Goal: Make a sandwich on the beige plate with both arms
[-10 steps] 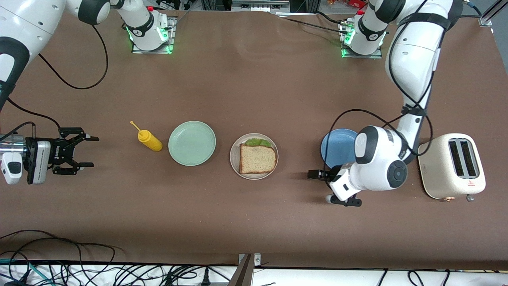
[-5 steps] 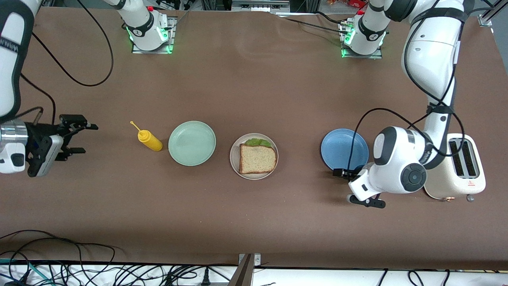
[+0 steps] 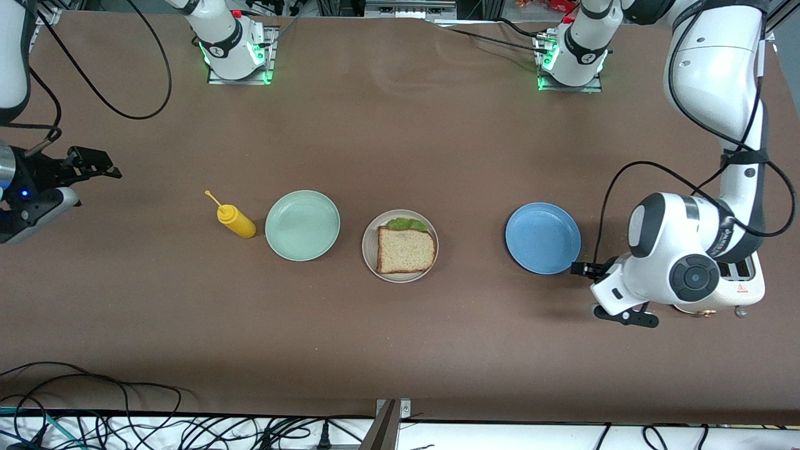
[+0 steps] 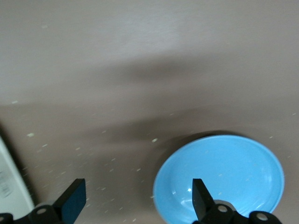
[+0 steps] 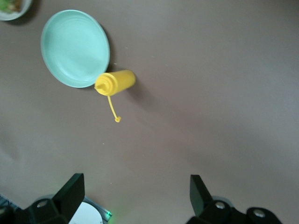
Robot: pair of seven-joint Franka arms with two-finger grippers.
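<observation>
The sandwich (image 3: 405,250) lies on the beige plate (image 3: 369,247) at the table's middle, with its top bread slice up and green lettuce (image 3: 406,223) showing at the edge farther from the front camera. My left gripper (image 3: 590,290) is open and empty, low over the table between the blue plate (image 3: 542,237) and the toaster. In the left wrist view (image 4: 138,198) one finger overlaps the blue plate (image 4: 224,170). My right gripper (image 3: 94,181) is open and empty, up at the right arm's end of the table. It also shows in the right wrist view (image 5: 135,189).
A mint green plate (image 3: 302,225) and a lying yellow squeeze bottle (image 3: 235,221) sit beside the beige plate toward the right arm's end; both show in the right wrist view (image 5: 74,46) (image 5: 117,81). A cream toaster (image 3: 744,289) is mostly hidden under the left arm.
Both arms have drawn away from the sandwich. The left gripper moved off the blue plate toward the toaster. The right gripper moved toward its table end and its base.
</observation>
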